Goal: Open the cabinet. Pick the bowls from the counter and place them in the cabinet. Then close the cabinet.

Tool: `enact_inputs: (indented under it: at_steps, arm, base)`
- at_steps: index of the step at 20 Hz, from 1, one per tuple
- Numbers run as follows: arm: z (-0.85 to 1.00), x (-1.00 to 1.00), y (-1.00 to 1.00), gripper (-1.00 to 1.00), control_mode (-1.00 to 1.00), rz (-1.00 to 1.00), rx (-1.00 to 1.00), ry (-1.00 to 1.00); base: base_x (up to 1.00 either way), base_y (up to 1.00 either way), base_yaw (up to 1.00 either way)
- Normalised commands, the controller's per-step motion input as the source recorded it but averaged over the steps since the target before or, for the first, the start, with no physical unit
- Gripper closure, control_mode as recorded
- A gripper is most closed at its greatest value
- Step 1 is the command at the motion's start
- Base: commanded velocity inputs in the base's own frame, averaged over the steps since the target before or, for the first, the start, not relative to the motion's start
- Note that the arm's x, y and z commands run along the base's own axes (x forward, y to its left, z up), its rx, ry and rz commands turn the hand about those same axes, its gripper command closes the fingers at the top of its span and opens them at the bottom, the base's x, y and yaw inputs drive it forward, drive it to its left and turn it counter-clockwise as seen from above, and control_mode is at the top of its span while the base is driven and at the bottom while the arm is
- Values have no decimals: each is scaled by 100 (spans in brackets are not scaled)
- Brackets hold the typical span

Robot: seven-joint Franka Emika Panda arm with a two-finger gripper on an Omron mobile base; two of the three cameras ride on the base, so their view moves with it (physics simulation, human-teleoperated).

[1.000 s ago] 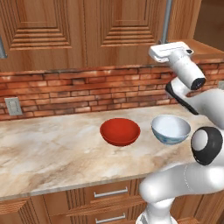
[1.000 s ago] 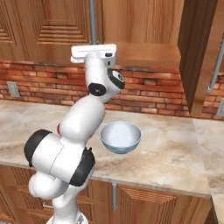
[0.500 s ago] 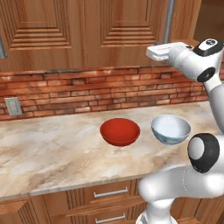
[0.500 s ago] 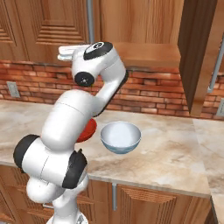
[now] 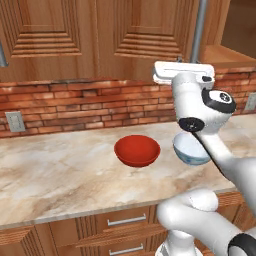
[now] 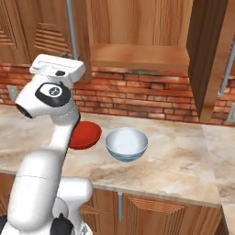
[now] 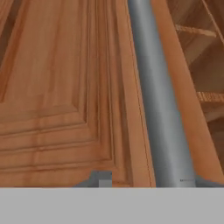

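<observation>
The cabinet (image 5: pixel 135 30) hangs above the counter (image 5: pixel 60 175). Its right door (image 6: pixel 206 55) is swung out, baring a wooden shelf (image 6: pixel 137 57). In the hand view my gripper (image 7: pixel 146 180) faces the other door's panel from very close. Its tips stand apart and open, with the silver bar handle (image 7: pixel 159 100) running up between them, nearer the right tip. From the base, my hand (image 5: pixel 182 74) is level with the door's lower edge, just left of that handle (image 5: pixel 200 25). The red bowl (image 5: pixel 137 150) and the pale white-blue bowl (image 6: pixel 126 143) sit side by side on the counter below.
A red brick wall (image 5: pixel 75 107) with an outlet (image 5: pixel 14 121) backs the counter. Wooden drawers (image 5: pixel 125 220) with short silver handles run under its front edge. My white arm rises in front of the bowls and covers part of the pale one in the left base view.
The arm has swung and refolded. The hand has moved left and a little down along the cabinet front. The bowls have not moved.
</observation>
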Motion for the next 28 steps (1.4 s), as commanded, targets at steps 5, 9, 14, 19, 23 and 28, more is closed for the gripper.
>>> enact_inputs:
  at_steps: [5, 9, 14, 19, 23, 28]
  arm:
    - [6, -100, 100, 100, -100, 39, -27, 8]
    - [22, -96, 100, 100, -100, 41, -24, 28]
    - [14, -28, 90, -100, -100, 40, -25, 31]
    - [0, -66, -21, -100, -100, 34, -6, 5]
    - [-34, -37, -92, -100, -100, 23, 0, 8]
    - [-61, 4, -100, -100, -100, 28, 5, 8]
  base:
    - [0, 0, 0]
    - [0, 0, 0]
    - [0, 0, 0]
    - [0, 0, 0]
    - [0, 0, 0]
    - [0, 0, 0]
